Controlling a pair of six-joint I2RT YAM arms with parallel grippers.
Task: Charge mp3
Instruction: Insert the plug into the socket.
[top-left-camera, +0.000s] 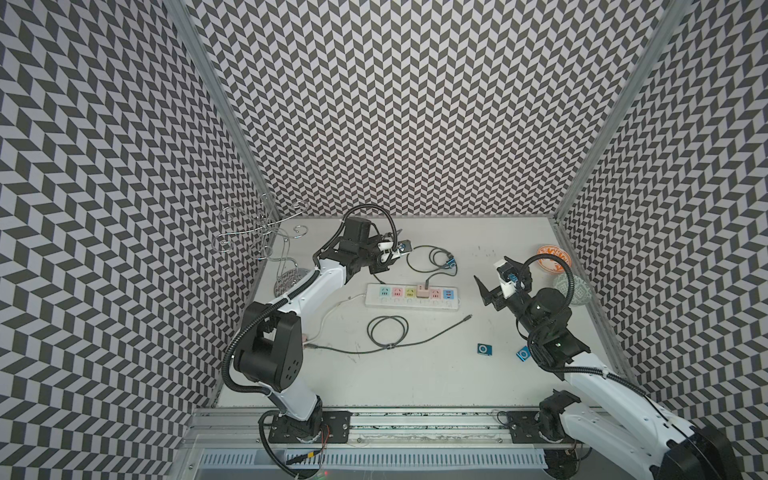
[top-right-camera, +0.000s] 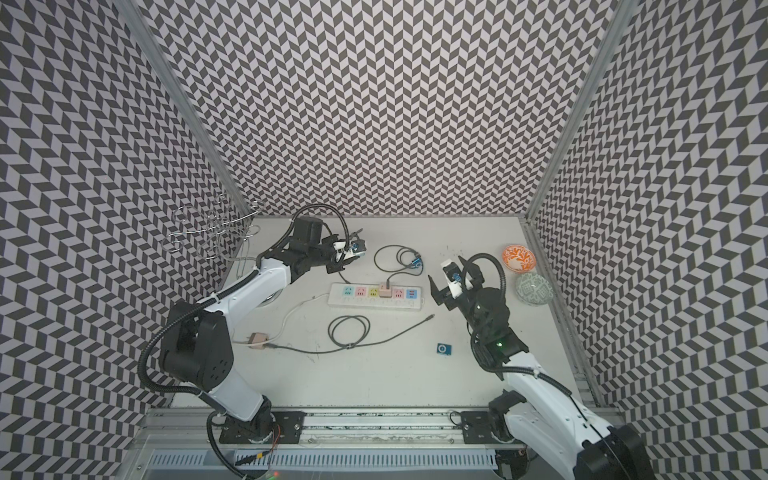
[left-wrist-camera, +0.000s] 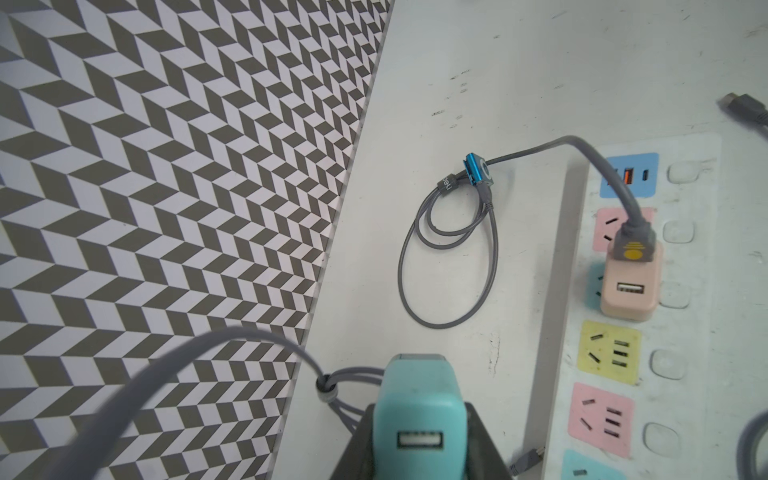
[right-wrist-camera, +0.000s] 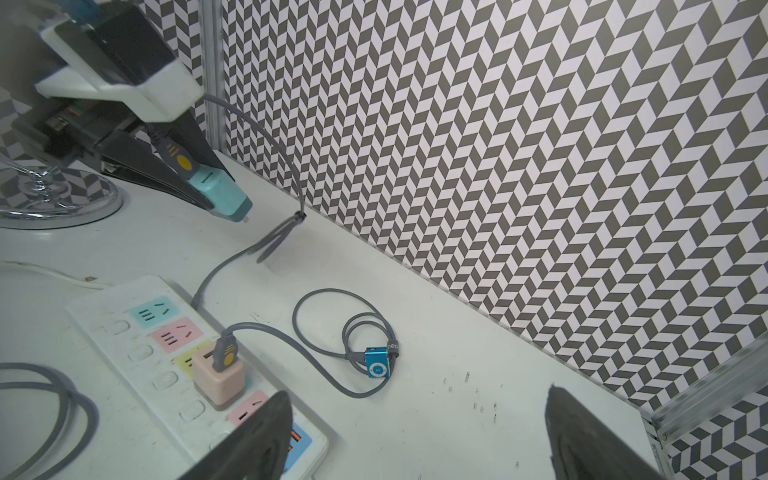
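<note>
Teal charger (right-wrist-camera: 220, 195) is clamped between the fingers of the left gripper (top-left-camera: 399, 249). It is held tilted over the table (top-left-camera: 415, 374), behind the strip (top-left-camera: 399, 306) toward its left end, and charger and strip are apart. A grey lead (right-wrist-camera: 299, 216) with an orange-dotted plug is seated in the teal charger. It droops to the table, bundled by a tie, and its small end lies just beside the strip's corner. Right gripper (right-wrist-camera: 419, 449): fingers spread wide, nothing between them, hanging off the strip's right end. Task item: the blue mp3 (right-wrist-camera: 377, 365) lies on the table behind the strip, near the back wall, touching the coils of a cable (left-wrist-camera: 611, 174). The cable's small plug meets the player's edge and looks seated. The other end of that cable sits in the pink charger (left-wrist-camera: 629, 286), which stands in a middle socket of the strip. Both top views show this layout. A loose mp3 (top-left-camera: 485, 349) lies flat toward the front right, well apart from the strip. A second loose mp3 (top-left-camera: 523, 354) lies just beside the right arm, seen in a top view only. A spare cable (top-left-camera: 390, 345) is coiled in front of the strip. Two bowls sit at the right edge: orange bowl (top-right-camera: 518, 257) and green bowl (top-right-camera: 534, 289). Wire rack (top-left-camera: 257, 237) stands in the back-left corner.
</note>
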